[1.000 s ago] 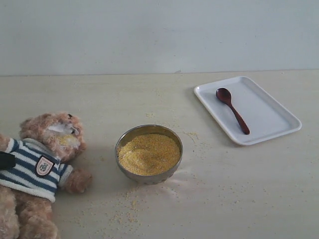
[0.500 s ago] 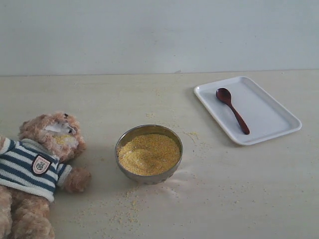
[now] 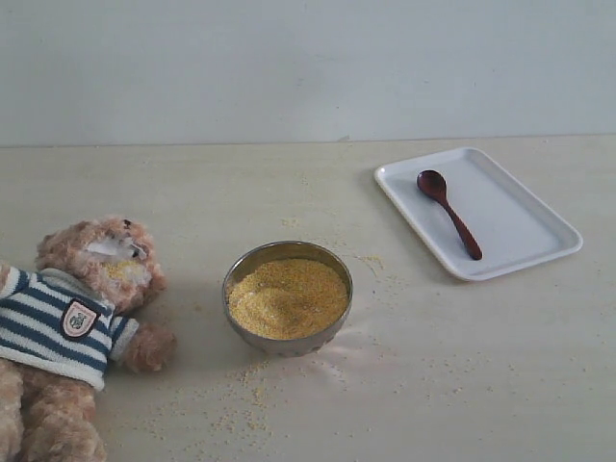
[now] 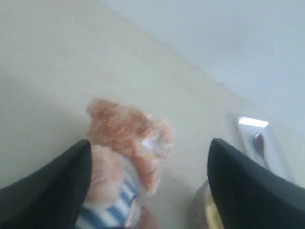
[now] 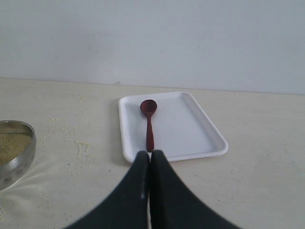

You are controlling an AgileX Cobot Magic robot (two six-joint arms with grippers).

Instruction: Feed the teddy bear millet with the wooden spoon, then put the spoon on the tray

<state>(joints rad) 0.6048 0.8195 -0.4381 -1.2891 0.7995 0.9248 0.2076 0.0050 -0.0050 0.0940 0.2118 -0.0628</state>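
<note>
1. While its two fingers are pressed together with nothing between them, the right claw hangs well above the surface.
2. Straight ahead of it and near, the wooden spoon lies inside the tray. The handle end points toward the claw and the bowl end away.
3. Off to the side, toward the other arm, a metal bowl holds the millet, with loose grains scattered around it.
4. The left claw is spread wide and carries nothing. The teddy bear lies on its back beyond the gap, apparently untouched.
5. Yellow specks sit on the bear's muzzle and the spoon rests on the tray, so the task looks finished.
6. If a feed is still owed, the right claw must part its fingers, advance and close on the handle. Otherwise, both arms need only draw clear.
</note>
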